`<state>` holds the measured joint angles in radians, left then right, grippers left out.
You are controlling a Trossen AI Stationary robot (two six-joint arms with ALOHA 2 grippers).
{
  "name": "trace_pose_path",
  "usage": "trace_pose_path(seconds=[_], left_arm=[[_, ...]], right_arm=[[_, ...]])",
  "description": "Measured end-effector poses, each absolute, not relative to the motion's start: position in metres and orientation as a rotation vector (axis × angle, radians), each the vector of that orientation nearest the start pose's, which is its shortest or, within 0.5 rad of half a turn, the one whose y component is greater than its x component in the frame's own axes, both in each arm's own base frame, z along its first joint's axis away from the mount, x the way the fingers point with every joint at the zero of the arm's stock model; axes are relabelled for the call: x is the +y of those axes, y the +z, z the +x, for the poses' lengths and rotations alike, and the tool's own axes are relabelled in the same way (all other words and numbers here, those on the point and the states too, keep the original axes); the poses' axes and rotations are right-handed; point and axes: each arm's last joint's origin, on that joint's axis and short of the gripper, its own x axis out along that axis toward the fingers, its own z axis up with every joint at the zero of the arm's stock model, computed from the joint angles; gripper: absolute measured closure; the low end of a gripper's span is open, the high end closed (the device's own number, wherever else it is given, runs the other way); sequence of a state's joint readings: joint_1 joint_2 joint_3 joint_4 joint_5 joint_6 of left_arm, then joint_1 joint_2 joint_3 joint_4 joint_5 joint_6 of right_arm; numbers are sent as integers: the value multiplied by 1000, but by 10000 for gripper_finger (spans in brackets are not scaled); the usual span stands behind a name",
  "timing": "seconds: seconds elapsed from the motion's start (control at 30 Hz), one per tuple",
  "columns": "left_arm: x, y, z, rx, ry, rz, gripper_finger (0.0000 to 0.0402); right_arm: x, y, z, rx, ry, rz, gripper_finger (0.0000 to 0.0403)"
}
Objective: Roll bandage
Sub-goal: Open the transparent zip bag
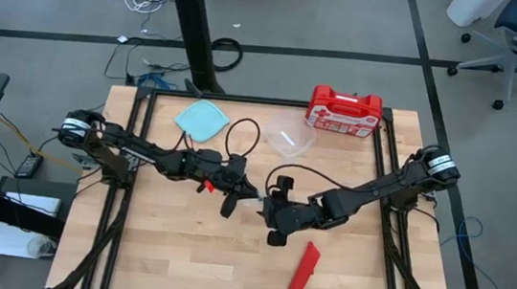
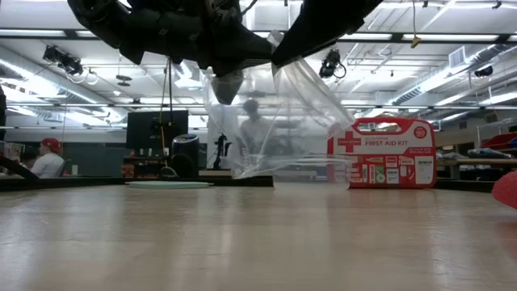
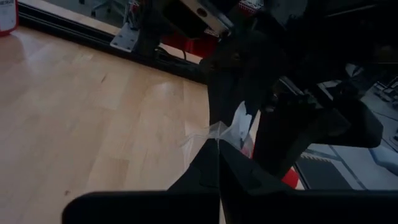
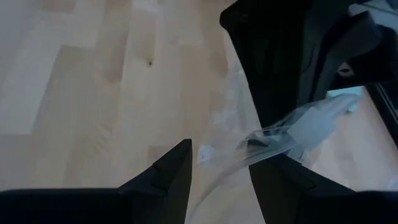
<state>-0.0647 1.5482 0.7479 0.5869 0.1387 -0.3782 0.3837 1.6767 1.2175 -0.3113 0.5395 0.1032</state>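
Bandage (image 1: 304, 269): one, bright red, plain soft strip lying flat and slightly slanted on the worktop (image 1: 169, 260), short and narrow as seen from above. It sits on the near side of the right end effector (image 1: 265, 224), apart from it and touched by neither arm.

Right end effector: one, above the middle of the worktop, fingers (image 4: 168, 171) parted at a moderate width. A corner of clear plastic film (image 4: 273, 137) crosses the gap between them; whether they press it cannot be told.

Left end effector (image 1: 251, 198): one, just beside the right one, tips facing it. Its jaws are closed to a point on a crumpled edge of the same clear film (image 3: 227, 127).

Clear plastic bag (image 2: 279, 121): one, hanging from the two end effectors in the low view, transparent and creased.

Clear plastic dish (image 1: 289, 138): one, beyond both end effectors toward the far edge.

Teal cloth (image 1: 201, 119): one, beyond the left end effector, flat on the worktop.

First-aid case (image 1: 343, 110): one, red hard plastic with white markings, farthest off, beyond the right end effector at the far edge.

People: two in the room behind, indistinct.
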Motion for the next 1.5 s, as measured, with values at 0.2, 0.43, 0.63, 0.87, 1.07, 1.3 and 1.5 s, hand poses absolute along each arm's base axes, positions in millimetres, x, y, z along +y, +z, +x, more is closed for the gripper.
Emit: trace_pose_path(seconds=[0.2, 0.43, 0.63, 0.87, 1.07, 1.3, 1.5], left_arm=[[-26, 213, 321, 255, -168, -394, 401], [-25, 216, 322, 222, -170, -403, 401], [-25, 216, 322, 217, -171, -403, 401], [-25, 216, 322, 224, -169, -403, 401], [-25, 216, 322, 224, -169, -403, 401], [-25, 215, 322, 226, -169, -403, 401], [-25, 214, 321, 237, -166, -403, 401]], right_arm=[[124, 230, 347, 735, -129, -179, 250], [118, 210, 353, 784, -226, -189, 250], [119, 212, 350, 757, -324, -254, 250], [129, 217, 351, 693, -311, -259, 251], [118, 211, 347, 764, -376, -174, 252], [99, 203, 344, 900, -382, -68, 252], [93, 203, 340, 1015, -354, 20, 252]])
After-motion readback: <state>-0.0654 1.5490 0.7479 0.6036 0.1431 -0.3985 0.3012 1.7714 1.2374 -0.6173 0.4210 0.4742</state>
